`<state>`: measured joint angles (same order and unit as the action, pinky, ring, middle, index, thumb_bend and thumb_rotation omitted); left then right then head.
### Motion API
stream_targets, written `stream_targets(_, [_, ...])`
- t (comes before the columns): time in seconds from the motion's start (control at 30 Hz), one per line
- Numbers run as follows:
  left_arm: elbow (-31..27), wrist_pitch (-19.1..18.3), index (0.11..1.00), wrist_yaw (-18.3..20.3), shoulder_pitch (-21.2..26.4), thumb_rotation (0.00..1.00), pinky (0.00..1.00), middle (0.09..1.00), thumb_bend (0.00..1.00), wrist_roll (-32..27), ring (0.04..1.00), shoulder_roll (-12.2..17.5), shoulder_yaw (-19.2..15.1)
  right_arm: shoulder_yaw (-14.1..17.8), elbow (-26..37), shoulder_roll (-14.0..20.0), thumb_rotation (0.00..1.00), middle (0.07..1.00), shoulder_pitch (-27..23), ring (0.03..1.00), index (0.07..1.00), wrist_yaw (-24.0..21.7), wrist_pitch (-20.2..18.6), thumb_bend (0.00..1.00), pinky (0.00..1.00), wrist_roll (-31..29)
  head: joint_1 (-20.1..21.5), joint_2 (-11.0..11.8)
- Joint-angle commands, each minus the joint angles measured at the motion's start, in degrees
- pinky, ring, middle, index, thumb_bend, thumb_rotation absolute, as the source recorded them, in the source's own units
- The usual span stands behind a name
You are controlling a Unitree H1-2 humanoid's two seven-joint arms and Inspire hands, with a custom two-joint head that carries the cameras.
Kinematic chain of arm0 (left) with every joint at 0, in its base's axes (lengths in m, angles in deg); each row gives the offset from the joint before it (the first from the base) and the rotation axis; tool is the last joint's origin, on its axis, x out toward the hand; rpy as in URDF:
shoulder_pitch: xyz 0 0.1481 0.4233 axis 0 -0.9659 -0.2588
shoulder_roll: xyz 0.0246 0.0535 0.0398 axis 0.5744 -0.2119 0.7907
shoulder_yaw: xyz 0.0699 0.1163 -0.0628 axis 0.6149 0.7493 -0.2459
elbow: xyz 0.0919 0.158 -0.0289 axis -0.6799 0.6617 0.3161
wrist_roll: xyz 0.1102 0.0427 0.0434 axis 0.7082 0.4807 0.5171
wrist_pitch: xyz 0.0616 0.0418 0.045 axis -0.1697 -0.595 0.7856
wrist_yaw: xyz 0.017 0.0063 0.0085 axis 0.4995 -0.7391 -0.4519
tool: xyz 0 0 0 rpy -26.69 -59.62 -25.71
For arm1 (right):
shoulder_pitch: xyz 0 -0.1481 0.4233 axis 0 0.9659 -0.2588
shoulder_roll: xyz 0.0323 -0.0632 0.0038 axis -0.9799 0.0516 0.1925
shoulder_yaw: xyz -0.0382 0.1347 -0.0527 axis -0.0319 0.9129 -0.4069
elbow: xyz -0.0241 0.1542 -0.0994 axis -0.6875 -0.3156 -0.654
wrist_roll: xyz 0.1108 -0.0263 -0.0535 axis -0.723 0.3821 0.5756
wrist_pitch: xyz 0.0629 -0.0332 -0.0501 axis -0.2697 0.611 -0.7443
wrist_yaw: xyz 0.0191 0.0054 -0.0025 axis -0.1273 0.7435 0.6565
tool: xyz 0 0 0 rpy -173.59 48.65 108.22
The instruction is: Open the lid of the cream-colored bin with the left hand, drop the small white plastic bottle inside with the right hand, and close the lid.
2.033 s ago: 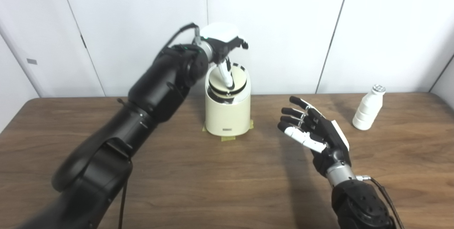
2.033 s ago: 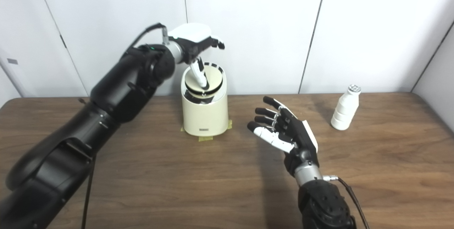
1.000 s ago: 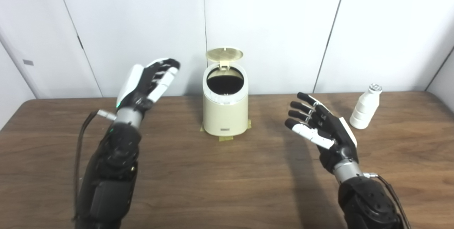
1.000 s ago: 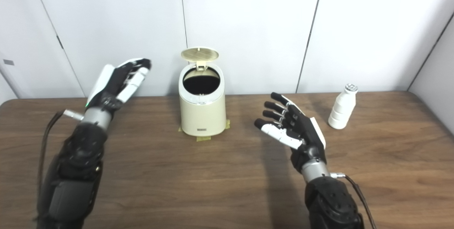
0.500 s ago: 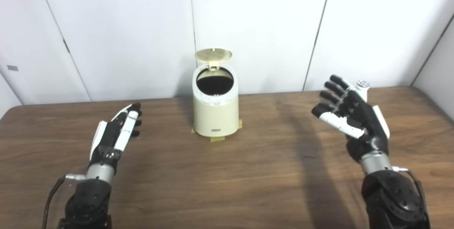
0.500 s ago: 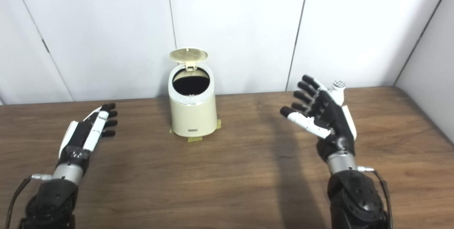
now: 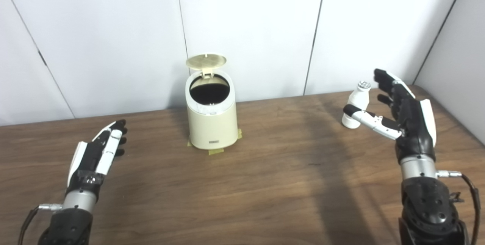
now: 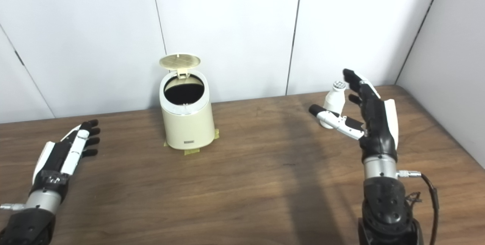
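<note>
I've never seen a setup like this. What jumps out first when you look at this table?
Probably the cream-colored bin standing at the back of the wooden table, its round lid flipped up over a dark opening. Next, the two black-and-white robot hands: the left robot hand lies open and low near the left edge, while the right robot hand hangs open in the air near the small white plastic bottle at the far right, not yet closed on it.

Cream bin [image 7: 213,123] at centre, its lid [image 7: 205,61] pale gold with fine grid, inside black; white bottle [image 7: 355,104] at right; both hands black and white; brown wood-grain table [image 7: 265,184]; white walls
</note>
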<state>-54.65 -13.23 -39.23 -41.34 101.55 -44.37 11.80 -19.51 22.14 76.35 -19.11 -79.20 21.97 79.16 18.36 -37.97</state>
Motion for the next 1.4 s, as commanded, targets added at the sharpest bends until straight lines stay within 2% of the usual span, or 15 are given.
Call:
stream_targets(0.0, [-1.5,0.1,0.919,0.0,1.8,0.98,0.77,0.870,0.57,-0.5,0.841,0.7,-0.3,0.3,2.3,1.2,0.25,0.943,-3.0,0.928,0.886,-2.6,0.1,0.82,0.79,5.1,1.1,0.0])
stream_targets(0.07, [-1.5,0.0,0.924,0.1,1.9,0.98,0.77,0.875,0.57,-0.4,0.845,0.6,-0.2,1.1,1.8,2.4,0.25,0.950,-3.9,0.925,0.908,-5.2,0.1,0.84,0.78,7.4,2.0,0.1])
stream_targets(0.1, [-1.4,0.0,0.925,0.1,2.0,0.99,0.78,0.878,0.56,-0.3,0.851,0.6,0.1,1.9,1.2,3.2,0.25,0.957,-4.5,0.860,0.927,-6.5,0.1,0.87,0.68,7.6,2.7,0.1])
stream_targets(0.17, [-1.3,0.1,0.921,0.2,2.1,0.99,0.80,0.872,0.55,-0.1,0.848,0.5,0.4,3.4,0.2,4.0,0.25,0.967,-5.6,0.790,0.945,-9.0,0.1,0.89,0.59,8.9,3.0,0.1])
stream_targets(0.2, [-1.3,0.1,0.921,0.3,2.1,0.99,0.80,0.870,0.54,0.2,0.852,0.5,0.6,4.2,-0.5,4.6,0.25,0.967,-6.2,0.781,0.952,-10.1,0.1,0.91,0.62,9.9,3.5,0.0])
stream_targets(0.3, [-1.3,0.1,0.926,0.5,2.1,1.00,0.83,0.869,0.55,0.6,0.867,0.5,1.1,5.7,-3.0,6.8,0.23,0.979,-7.6,0.916,0.963,-12.6,0.1,0.93,0.79,11.3,3.8,0.0])
stream_targets(0.37, [-1.3,0.0,0.937,0.5,2.2,1.00,0.86,0.881,0.55,0.8,0.883,0.8,1.7,5.8,-5.4,8.9,0.24,0.984,-8.6,0.922,0.972,-13.5,0.1,0.94,0.78,12.9,4.0,0.0])
stream_targets(0.43, [-1.2,0.0,0.938,0.6,2.4,1.00,0.86,0.884,0.54,1.3,0.891,1.1,2.1,5.2,-8.0,10.9,0.26,0.997,-9.7,0.981,0.980,-13.9,0.1,0.95,0.89,14.7,4.0,0.0])
stream_targets(0.53, [-1.0,0.0,0.937,0.7,2.6,1.00,0.88,0.886,0.53,1.7,0.898,1.1,2.3,4.8,-12.1,12.7,0.25,1.000,-11.5,0.998,0.982,-14.2,0.1,0.94,0.93,15.2,3.9,0.2])
stream_targets(0.73, [-1.2,0.1,0.937,0.8,2.6,1.00,0.85,0.869,0.51,3.2,0.875,1.9,2.8,6.7,-19.8,12.3,0.22,0.966,-15.8,0.947,0.974,-14.6,0.1,0.93,0.77,11.8,3.5,0.2])
stream_targets(1.1, [-3.2,-0.1,0.917,2.7,1.7,0.94,0.81,0.864,0.43,3.3,0.854,1.3,1.2,5.5,-30.6,13.5,0.18,0.937,-21.5,0.910,0.949,-14.5,0.1,0.94,0.76,11.8,3.0,0.0])
stream_targets(1.13, [-3.3,-0.1,0.915,2.9,1.6,0.94,0.81,0.864,0.43,3.7,0.860,1.2,1.1,5.6,-31.6,13.2,0.17,0.937,-21.8,0.902,0.943,-14.6,0.1,0.95,0.74,10.8,2.8,-0.1])
stream_targets(1.2, [-3.4,-0.1,0.906,3.3,1.5,0.94,0.81,0.859,0.43,4.3,0.867,1.1,0.9,6.3,-34.0,12.6,0.14,0.957,-22.6,0.854,0.948,-14.6,0.1,0.95,0.60,8.6,2.6,-0.2])
stream_targets(1.3, [-3.7,-0.1,0.908,4.1,1.4,0.94,0.81,0.853,0.45,5.0,0.862,0.9,0.5,5.8,-37.1,12.4,0.11,0.973,-23.0,0.878,0.938,-13.2,0.3,0.94,0.60,5.6,2.4,-0.5])
stream_targets(1.37, [-3.9,-0.1,0.908,4.8,1.4,0.95,0.81,0.859,0.45,5.8,0.869,0.8,0.3,5.2,-38.7,12.1,0.10,0.962,-23.0,0.845,0.928,-12.1,0.2,0.92,0.60,4.8,2.2,-0.7])
